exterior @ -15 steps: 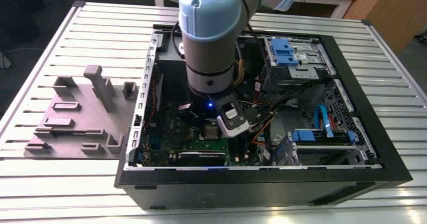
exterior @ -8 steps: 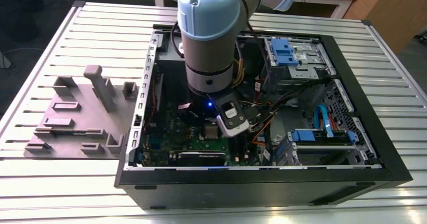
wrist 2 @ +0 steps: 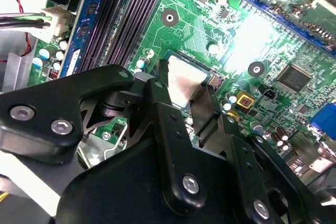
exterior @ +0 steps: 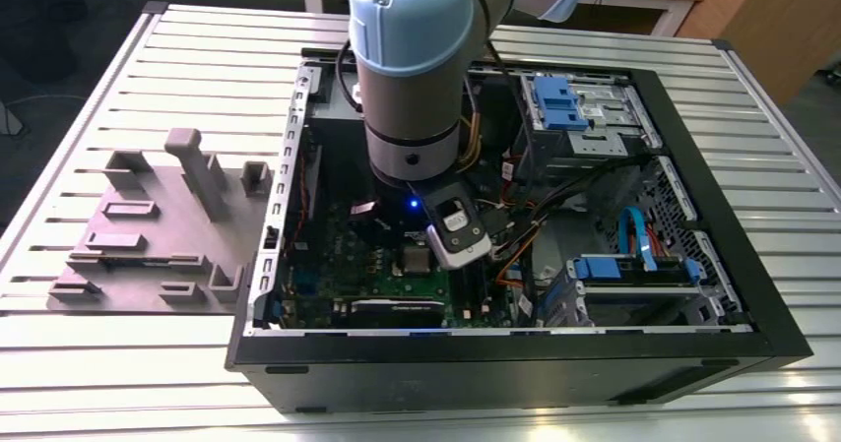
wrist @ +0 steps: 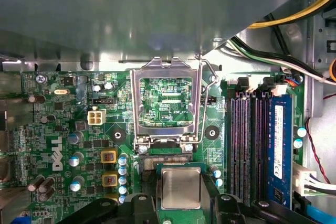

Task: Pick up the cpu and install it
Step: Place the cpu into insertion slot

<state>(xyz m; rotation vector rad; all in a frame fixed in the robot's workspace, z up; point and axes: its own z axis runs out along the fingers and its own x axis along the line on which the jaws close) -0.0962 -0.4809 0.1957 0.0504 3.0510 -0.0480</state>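
Observation:
The cpu [wrist: 181,188] is a small square chip with a silvery top, sitting between my two black fingers [wrist: 151,195] in both wrist views. My gripper [wrist: 181,182] is shut on its opposite edges. The chip [wrist 2: 184,80] hangs low over the dark socket [wrist: 165,160] on the green motherboard [wrist: 68,129], and I cannot tell whether it touches. The socket's metal frame [wrist: 165,103] stands flipped open beside it, with its lever raised. In the exterior view my gripper [exterior: 420,257] reaches down into the open computer case [exterior: 683,294].
Black memory slots [wrist: 245,140] and a blue memory stick [wrist: 278,140] run beside the socket. Cable bundles [wrist: 283,61] and the case wall [wrist: 131,14] crowd close. Blue drive bays [exterior: 572,102] sit inside the case. A grey fixture tray [exterior: 145,225] lies on the slatted table [exterior: 197,48] at the exterior view's left.

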